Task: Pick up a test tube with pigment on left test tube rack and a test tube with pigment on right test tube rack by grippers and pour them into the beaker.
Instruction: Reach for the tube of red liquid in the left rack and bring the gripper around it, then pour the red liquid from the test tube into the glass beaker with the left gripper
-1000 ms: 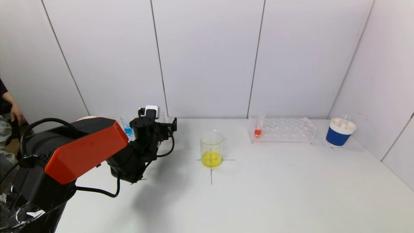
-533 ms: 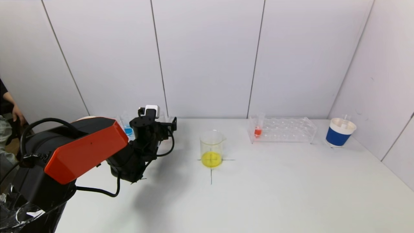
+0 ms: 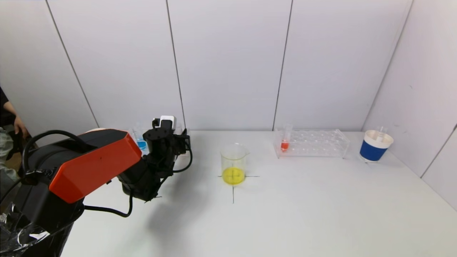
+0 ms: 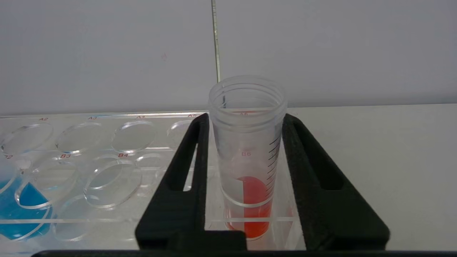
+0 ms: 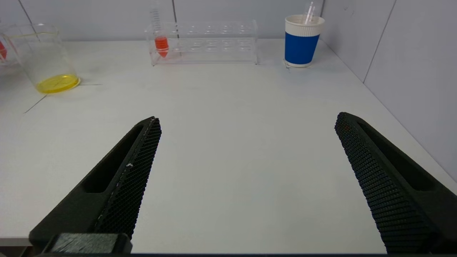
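In the left wrist view a clear test tube with red pigment (image 4: 247, 157) stands in the end hole of the clear left rack (image 4: 89, 142). My left gripper (image 4: 246, 119) is closing on it, one black finger on each side below the rim. In the head view this gripper (image 3: 181, 138) is at the left rack's right end, hiding the tube. The beaker (image 3: 234, 162) with yellow liquid stands on the table's cross mark. The right rack (image 3: 316, 143) holds a red-pigment tube (image 3: 285, 142) at its left end. My right gripper (image 5: 246, 119) is open and empty, well above the near table.
A blue-pigment tube (image 3: 141, 143) stands in the left rack behind my left arm. A blue-and-white paper cup (image 3: 375, 146) stands at the far right by the side wall. A person (image 3: 10, 117) sits at the left edge.
My left gripper's fingers are closing inward onto the red-pigment tube in the left rack. Nothing else has moved.
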